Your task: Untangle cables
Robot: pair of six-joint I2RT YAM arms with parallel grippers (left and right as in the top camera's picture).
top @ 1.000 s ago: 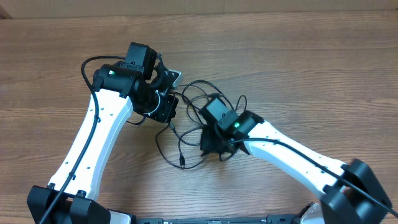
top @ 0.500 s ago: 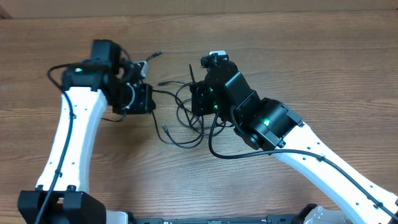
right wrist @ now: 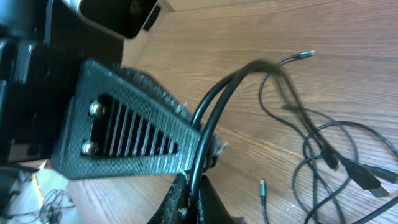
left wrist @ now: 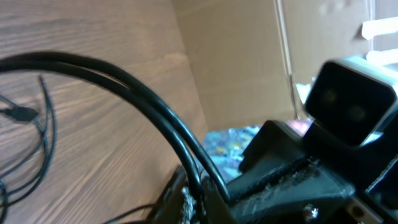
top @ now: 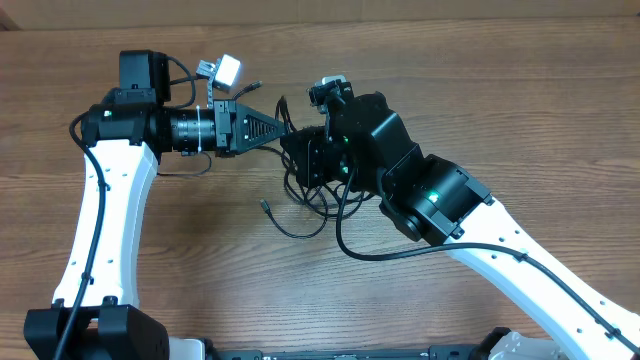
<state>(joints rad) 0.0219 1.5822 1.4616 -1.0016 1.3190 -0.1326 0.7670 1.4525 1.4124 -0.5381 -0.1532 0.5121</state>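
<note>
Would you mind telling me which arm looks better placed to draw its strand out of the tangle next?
Left, probably. The left gripper is shut on the cables at the tangle's edge with bare table behind it; the right gripper, also clamped, sits over the loops, better as an anchor.

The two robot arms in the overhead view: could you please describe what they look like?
Both the left arm and right arm have long white links speckled with small dark dots, black joints and wrists, each bearing a green light, and a thick black cable running alongside. The left gripper has black, ribbed, triangular fingers.
</note>
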